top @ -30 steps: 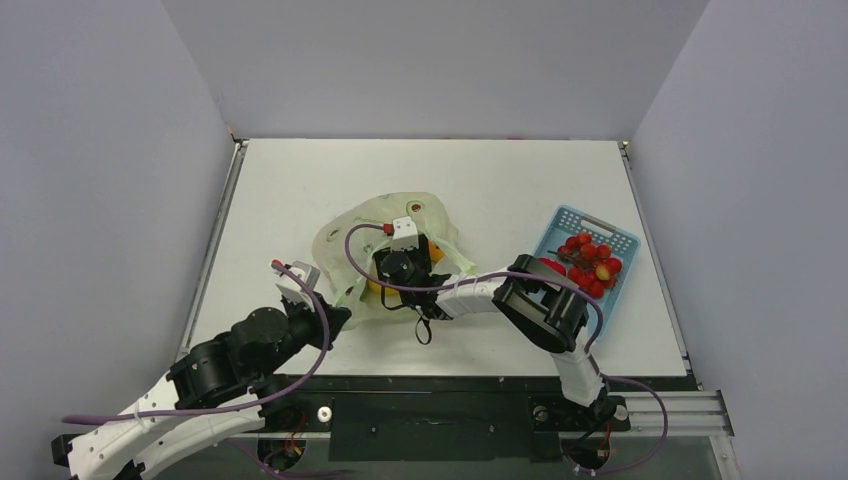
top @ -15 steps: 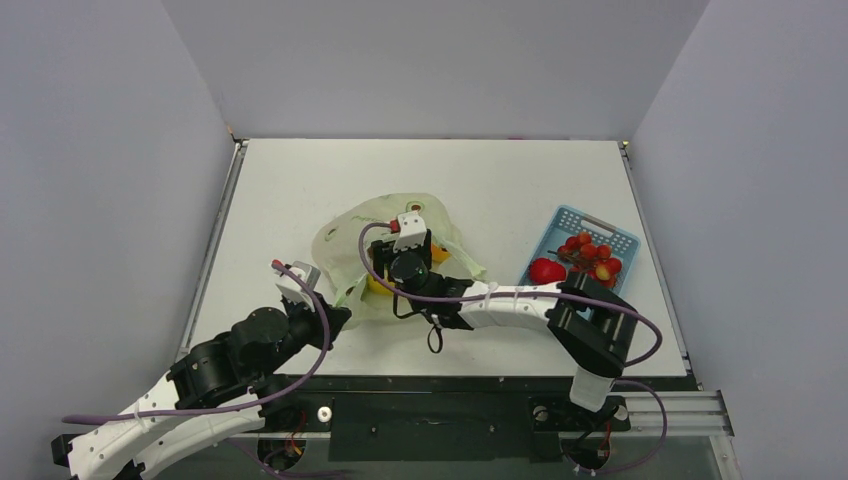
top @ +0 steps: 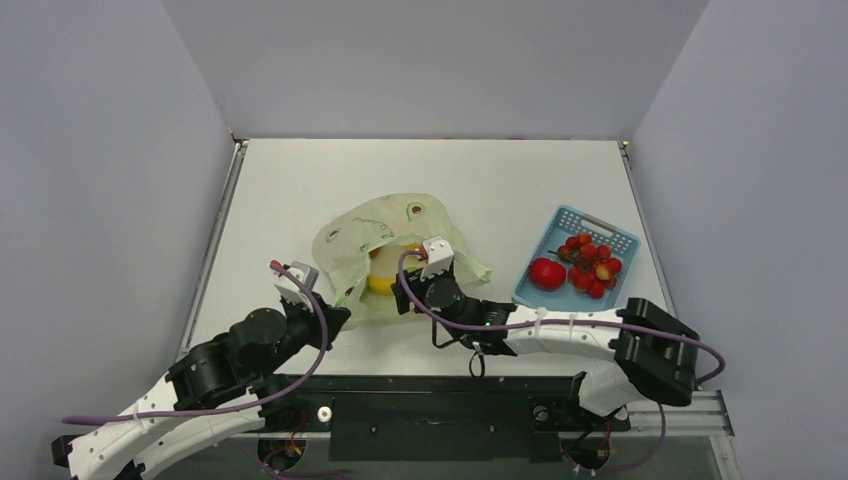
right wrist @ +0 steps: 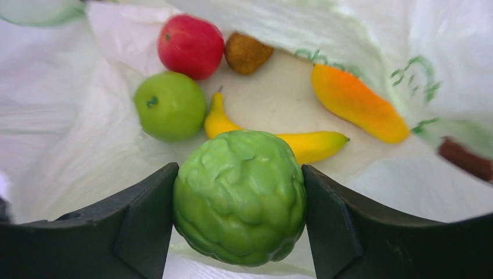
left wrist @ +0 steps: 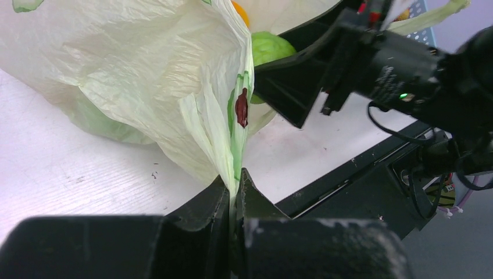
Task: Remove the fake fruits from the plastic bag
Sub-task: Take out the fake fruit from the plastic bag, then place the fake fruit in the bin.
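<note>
Right gripper (right wrist: pixel 238 177) clamped on bumpy green fruit (right wrist: pixel 239 215) at mouth of plastic bag (top: pixel 390 212), mid-desk toward the near edge. Left gripper (left wrist: pixel 235 195) pinches the bag's edge tight. Red apple (right wrist: pixel 190 45), green apple (right wrist: pixel 170 106), banana (right wrist: pixel 279 142) lie inside.

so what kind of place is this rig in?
Probably a lab test cell, not a home: bare white table boxed in by plain grey panels, with plastic toy fruits as props.

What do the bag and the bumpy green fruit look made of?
The bag: thin plastic film, translucent and faintly glossy; it creases finely and light shows through. The green fruit: probably moulded plastic or foam, satin finish with soft highlights on its scaly bumps; which one I cannot tell.
</note>
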You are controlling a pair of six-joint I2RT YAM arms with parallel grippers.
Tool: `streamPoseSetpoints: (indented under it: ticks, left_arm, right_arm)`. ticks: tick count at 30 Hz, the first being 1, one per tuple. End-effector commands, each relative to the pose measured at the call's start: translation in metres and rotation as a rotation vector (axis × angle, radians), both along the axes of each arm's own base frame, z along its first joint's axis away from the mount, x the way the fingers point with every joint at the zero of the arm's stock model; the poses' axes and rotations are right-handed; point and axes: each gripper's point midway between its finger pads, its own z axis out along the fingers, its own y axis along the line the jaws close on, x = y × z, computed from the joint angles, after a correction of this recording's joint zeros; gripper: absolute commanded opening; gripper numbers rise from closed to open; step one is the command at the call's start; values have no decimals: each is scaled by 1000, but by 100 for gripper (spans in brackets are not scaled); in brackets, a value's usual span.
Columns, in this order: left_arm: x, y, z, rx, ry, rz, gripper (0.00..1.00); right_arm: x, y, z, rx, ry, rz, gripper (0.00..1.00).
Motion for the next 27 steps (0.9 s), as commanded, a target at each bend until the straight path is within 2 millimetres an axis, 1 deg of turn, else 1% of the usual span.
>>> streamPoseSetpoints:
  ticks: [1, 2, 3, 4, 5, 6, 7, 8, 9, 10, 11, 12, 13, 14, 15, 16, 18, 19, 20, 21, 22, 23, 24, 25, 26, 27]
  left_arm:
    - [2, -7, 14, -44, -36, -15, 0]
    - [2, -7, 14, -44, -35, -15, 0]
    - [2, -7, 14, -41, -35, -17, 0]
    - [2, -8, 14, -41, -35, -20, 0]
    - [2, -8, 13, -38, -33, -19, 0]
    - [2, -8, 13, -36, -32, -20, 0]
    - [2, -8, 12, -34, -31, -20, 0]
    - [2, -8, 12, -33, -31, -19, 0]
    - [3, -8, 12, -32, -30, -17, 0]
    - [2, -8, 12, -32, -30, -17, 0]
    - [3, -8, 12, -30, -30, -16, 0]
    - [3, -8, 12, -30, -31, -16, 0]
    - [3, -8, 12, -30, -31, -13, 0]
    - [3, -8, 11, -29, -30, -12, 0]
    - [3, -8, 11, -28, -30, -12, 0]
    - [3, -8, 11, -27, -29, -12, 0]
    - [3, -8, 11, -26, -28, -13, 0]
    - [4, -8, 11, -25, -28, -11, 0]
    - [4, -8, 10, -22, -26, -12, 0]
    - [4, -8, 10, -20, -25, -11, 0]
    - [4, -8, 10, -20, -25, -12, 0]
    - [3, -9, 10, -20, -24, -13, 0]
    - [4, -9, 9, -18, -23, -13, 0]
    - [4, -9, 9, -18, -22, -12, 0]
    - [4, -9, 9, -17, -21, -12, 0]
    - [4, -9, 8, -16, -21, -12, 0]
  right_arm:
    - [-14, -4, 58, 135, -69, 78, 0]
    - [-16, -9, 74, 169, -91, 79, 0]
    - [-17, -16, 76, 164, -100, 71, 0]
    - [-16, -25, 92, 193, -125, 48, 0]
    - [-16, -32, 94, 179, -131, 36, 0]
    - [-15, -43, 110, 201, -157, 2, 0]
    - [-14, -51, 112, 180, -164, -17, 0]
    - [-12, -63, 124, 192, -185, -55, 0]
    - [-10, -72, 127, 170, -193, -76, 0]
    - [-8, -84, 137, 182, -212, -113, 0]
    - [-6, -93, 139, 165, -220, -135, 0]
    - [-5, -105, 148, 180, -236, -169, 0]
    - [-2, -116, 146, 163, -237, -195, 0]
    - [-2, -127, 152, 177, -247, -222, 0]
    - [3, -138, 149, 176, -247, -253, 0]
    - [2, -149, 154, 202, -250, -277, 0]
    - [8, -175, 153, 224, -250, -362, 0]
    - [8, -183, 154, 236, -251, -391, 0]
    - [10, -201, 156, 255, -254, -462, 0]
    - [10, -209, 155, 253, -252, -497, 0]
    - [10, -226, 153, 250, -249, -566, 0]
    - [10, -234, 151, 248, -247, -601, 0]
    - [11, -252, 148, 242, -244, -676, 0]
    - [12, -259, 147, 239, -240, -712, 0]
    - [14, -276, 140, 228, -222, -787, 0]
    - [16, -280, 136, 222, -204, -804, 0]
